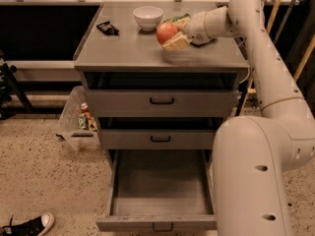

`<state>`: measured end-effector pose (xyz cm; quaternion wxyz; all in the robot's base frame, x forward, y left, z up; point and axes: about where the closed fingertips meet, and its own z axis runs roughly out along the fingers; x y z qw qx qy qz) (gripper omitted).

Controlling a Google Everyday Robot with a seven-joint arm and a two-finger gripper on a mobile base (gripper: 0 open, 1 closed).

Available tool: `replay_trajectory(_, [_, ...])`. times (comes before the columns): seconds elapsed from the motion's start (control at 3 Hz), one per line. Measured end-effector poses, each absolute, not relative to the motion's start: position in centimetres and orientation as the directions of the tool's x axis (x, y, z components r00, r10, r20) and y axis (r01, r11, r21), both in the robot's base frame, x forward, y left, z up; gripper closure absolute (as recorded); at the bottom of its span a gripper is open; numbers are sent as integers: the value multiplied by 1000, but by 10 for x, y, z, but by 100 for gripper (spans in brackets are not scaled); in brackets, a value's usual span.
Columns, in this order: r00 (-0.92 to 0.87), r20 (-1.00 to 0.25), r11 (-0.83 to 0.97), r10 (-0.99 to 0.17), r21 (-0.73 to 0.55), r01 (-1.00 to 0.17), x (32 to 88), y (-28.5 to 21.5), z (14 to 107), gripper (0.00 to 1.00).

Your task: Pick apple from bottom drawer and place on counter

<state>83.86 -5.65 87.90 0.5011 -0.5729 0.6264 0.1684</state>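
A small red apple (166, 31) with a paler patch is between the tan fingers of my gripper (173, 32), which is opening to let it go. The apple sits on the middle of the grey counter (128, 53), right of the white bowl. The arm reaches in from the right. The bottom drawer (160, 191) is pulled open below, and its inside shows nothing in it. Its black handle (162, 227) is at the lower edge of the view.
A white bowl (147, 16) stands at the back of the counter, a small black object (107, 28) at the back left. Two shallower drawers (161, 102) are closed. A plastic bin (78, 122) with bottles sits left of the cabinet. A black shoe (29, 226) lies on the floor.
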Motion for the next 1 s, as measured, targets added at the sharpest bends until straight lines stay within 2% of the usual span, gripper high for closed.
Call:
replay_trajectory(0.67, [111, -837, 285, -536, -304, -909, 839, -55, 868, 11])
replay_trajectory(1.0, [59, -848, 311, -526, -256, -915, 842, -59, 858, 0])
